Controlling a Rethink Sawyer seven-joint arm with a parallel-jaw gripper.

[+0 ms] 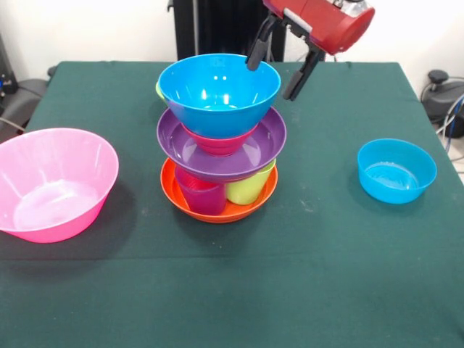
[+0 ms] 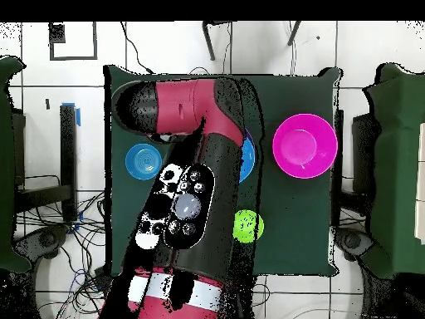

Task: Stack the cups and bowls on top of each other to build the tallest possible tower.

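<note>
Far from me, glossy pink plastic bowl [image 1: 54, 183] is sitting on worktop [image 1: 326, 275]; my claw [image 1: 278, 67] is hanging wide, tilted, beside the big blue plastic bowl [image 1: 219, 90].

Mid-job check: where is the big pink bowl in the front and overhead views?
Front view: big pink bowl sits at the left edge, apart from the tower.
Overhead view: big pink bowl lies right of centre, near the table's right side.
Shared landmark: the small light blue bowl, on the opposite side.

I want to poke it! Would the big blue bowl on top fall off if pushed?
Probably. The big blue bowl sits tilted on a small red bowl, so it would likely tip. It looks glossy, so probably slippery, and light plastic.
</note>
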